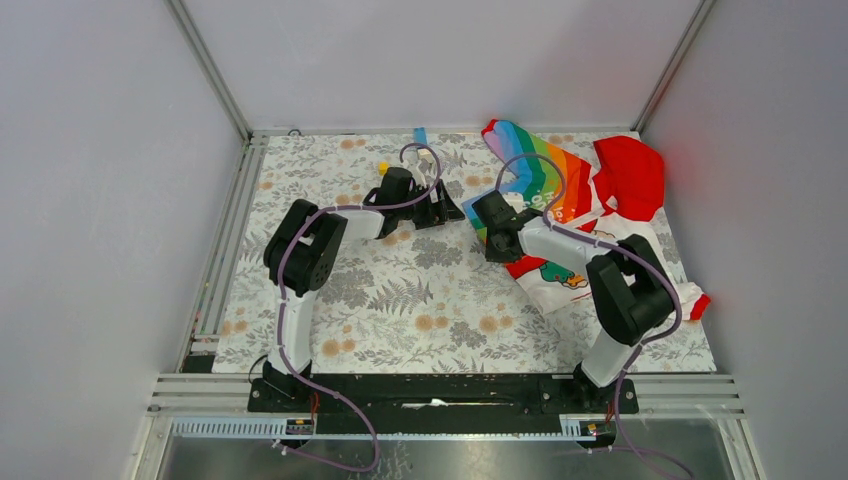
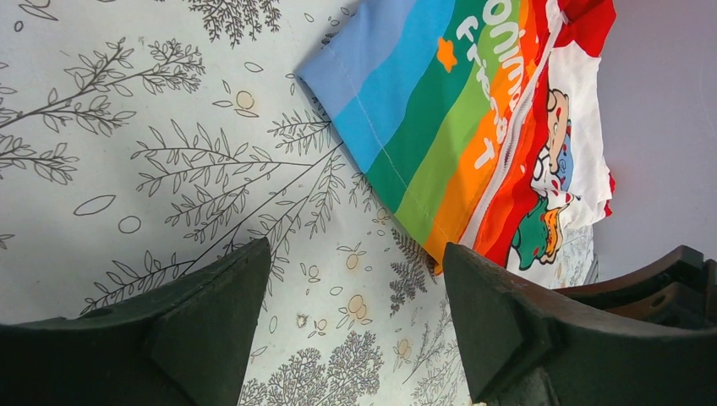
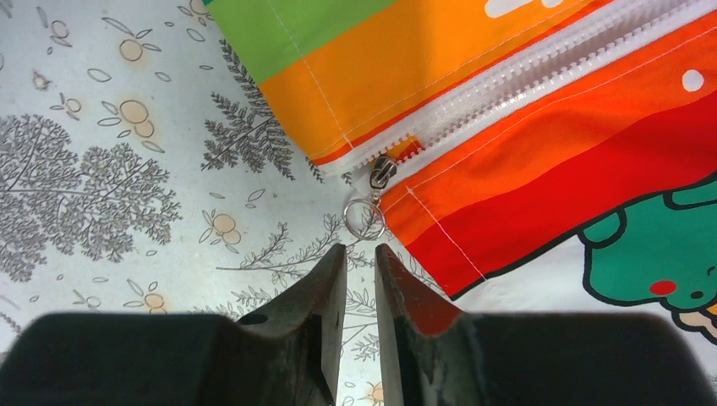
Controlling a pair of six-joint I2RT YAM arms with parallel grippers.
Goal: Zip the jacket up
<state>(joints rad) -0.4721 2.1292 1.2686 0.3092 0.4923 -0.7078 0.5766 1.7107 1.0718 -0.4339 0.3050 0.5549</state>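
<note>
The jacket [image 1: 560, 185] lies at the back right of the table, rainbow panel toward the middle and red hood [image 1: 632, 175] to the right. Its zipper slider [image 3: 382, 172] with a metal ring pull [image 3: 364, 219] sits at the bottom hem, teeth still apart above it. My right gripper [image 3: 361, 251] hovers just short of the ring, open by a narrow gap with nothing between its fingers. My left gripper [image 2: 355, 247] stands wide open over bare tablecloth, left of the jacket's [image 2: 440, 110] blue-striped corner. In the top view the two grippers, left [image 1: 447, 210] and right [image 1: 487, 228], nearly face each other.
A floral tablecloth [image 1: 420, 290] covers the table. A small yellow object [image 1: 382, 167] lies behind the left wrist and a blue strip [image 1: 420, 135] at the back edge. Grey walls close in on three sides. My right forearm crosses over the jacket's lower part.
</note>
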